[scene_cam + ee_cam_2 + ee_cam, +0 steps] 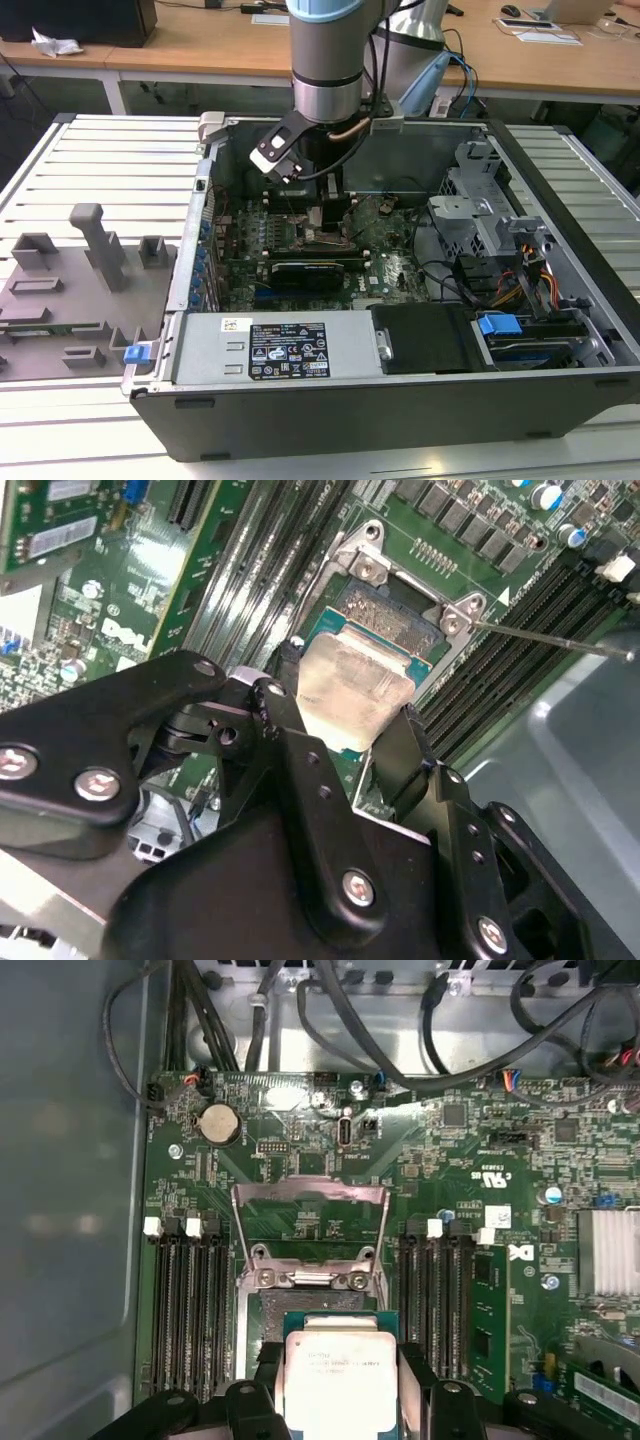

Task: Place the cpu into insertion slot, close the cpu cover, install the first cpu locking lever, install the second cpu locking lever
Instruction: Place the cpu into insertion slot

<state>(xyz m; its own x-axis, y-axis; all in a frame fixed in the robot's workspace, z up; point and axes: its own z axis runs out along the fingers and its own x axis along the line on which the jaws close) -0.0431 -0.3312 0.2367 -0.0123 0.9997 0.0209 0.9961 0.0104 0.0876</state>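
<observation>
- Gripper (348,708) is hovering over the insertion slot (385,615), jaws clamping the cpu (350,680) by its edges.
- The cpu cover (310,1192) is standing open; seating, closing and locking are all waiting.

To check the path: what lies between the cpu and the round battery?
In the first wrist view, the opened cpu cover, a silvery frame, lies between the cpu and the round battery.

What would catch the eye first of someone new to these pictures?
The small square cpu with its pale silvery metal top, clamped in the black gripper, hangs over the square black insertion slot. Next to the slot, the thin silvery metal cpu cover stands flipped open. All this lies inside an open dark grey computer case.
</observation>
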